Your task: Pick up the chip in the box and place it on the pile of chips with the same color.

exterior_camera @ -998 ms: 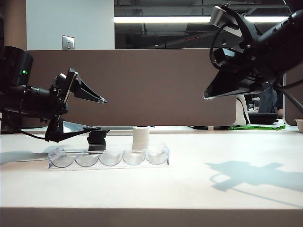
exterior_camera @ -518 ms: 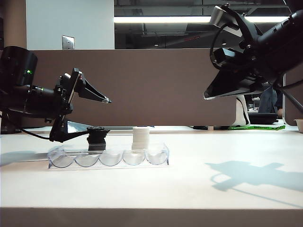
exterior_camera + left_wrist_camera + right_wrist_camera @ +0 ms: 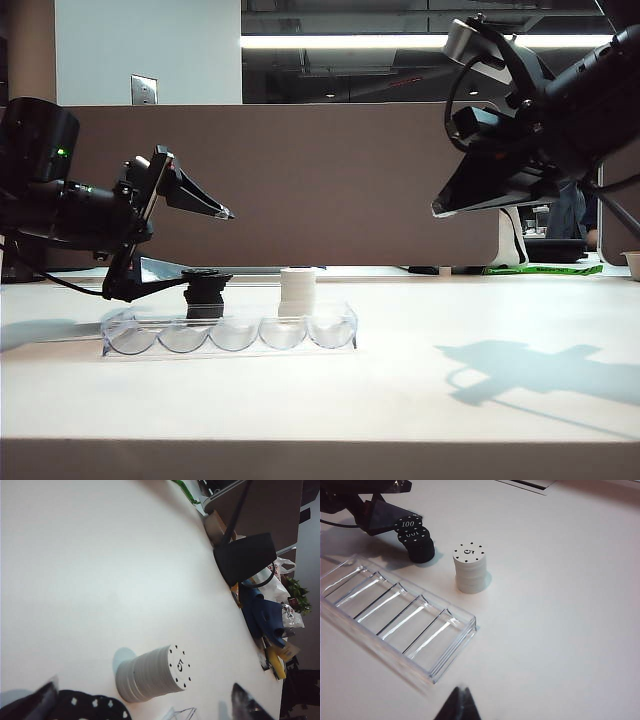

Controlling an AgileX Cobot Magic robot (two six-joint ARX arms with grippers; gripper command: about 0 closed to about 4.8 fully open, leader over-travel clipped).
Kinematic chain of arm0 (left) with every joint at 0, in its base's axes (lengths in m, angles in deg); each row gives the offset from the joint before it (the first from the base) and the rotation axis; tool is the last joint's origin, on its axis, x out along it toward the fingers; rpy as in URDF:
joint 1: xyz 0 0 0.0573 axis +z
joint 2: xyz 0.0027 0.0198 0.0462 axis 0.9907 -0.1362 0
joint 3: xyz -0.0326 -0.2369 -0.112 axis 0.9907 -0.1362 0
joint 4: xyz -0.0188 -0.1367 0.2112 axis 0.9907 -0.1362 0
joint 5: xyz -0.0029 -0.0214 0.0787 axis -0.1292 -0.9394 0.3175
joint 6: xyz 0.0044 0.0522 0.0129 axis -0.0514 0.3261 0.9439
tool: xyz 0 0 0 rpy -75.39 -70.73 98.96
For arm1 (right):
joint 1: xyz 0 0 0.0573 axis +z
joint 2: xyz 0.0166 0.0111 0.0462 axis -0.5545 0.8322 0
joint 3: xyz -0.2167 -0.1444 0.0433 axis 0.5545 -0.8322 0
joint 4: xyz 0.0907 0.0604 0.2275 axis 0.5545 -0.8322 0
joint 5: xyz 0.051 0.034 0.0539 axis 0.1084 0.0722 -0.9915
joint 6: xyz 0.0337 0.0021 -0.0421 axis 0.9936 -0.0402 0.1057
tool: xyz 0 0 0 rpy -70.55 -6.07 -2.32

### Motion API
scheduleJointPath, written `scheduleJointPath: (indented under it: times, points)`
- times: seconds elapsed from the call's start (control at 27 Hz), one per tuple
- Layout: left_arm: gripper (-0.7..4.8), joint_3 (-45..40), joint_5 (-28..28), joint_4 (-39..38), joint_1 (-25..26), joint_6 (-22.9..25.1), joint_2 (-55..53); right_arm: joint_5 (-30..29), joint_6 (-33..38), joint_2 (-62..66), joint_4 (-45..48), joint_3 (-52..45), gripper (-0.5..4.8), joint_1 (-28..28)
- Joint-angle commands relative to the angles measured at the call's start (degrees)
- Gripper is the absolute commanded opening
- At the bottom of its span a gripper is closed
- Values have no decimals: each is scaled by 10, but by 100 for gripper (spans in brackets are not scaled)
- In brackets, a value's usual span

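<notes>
Left gripper (image 3: 205, 245): the black two-finger gripper is seen at the left end of the long clear plastic box, level with the black pile just behind that box; its jaws are spread wide, one finger raised high and the lower finger (image 3: 160, 283) reaching to the top of the pile. Nothing is clamped between the fingers.

Small round black chip (image 3: 410, 524): it is marked with a white "100" and is found lying flat on top of the black pile, behind the box and outside it, slightly off-centre.

Pile of black chips (image 3: 204, 295): a short, uneven stack, set just behind the box near its left part.

Long clear plastic box (image 3: 230, 333): five scalloped half-round slots are shown along its side; no chip is seen in any slot in the right wrist view.

Stack of white chips (image 3: 297, 290): a taller, neat stack marked "5", placed behind the box and right of the black pile, apart from it.

Right gripper (image 3: 470, 200): it is held high above the white table (image 3: 480, 400), well to the right of the box; its jaws are closed.
</notes>
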Motion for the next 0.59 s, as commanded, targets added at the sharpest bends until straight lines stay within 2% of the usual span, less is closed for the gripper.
scheduleJointPath:
  times: [0.04,0.3,0.59]
  points:
    - [479,1,1,3,-1,4,4,1,-2,-1,7,2,-6,0]
    - [479,1,14,3,-1,4,3,1,-2,-1,7,2,-6,0]
    - [479,1,25,-38,-1,21,3,1,-2,-1,7,2,-6,0]
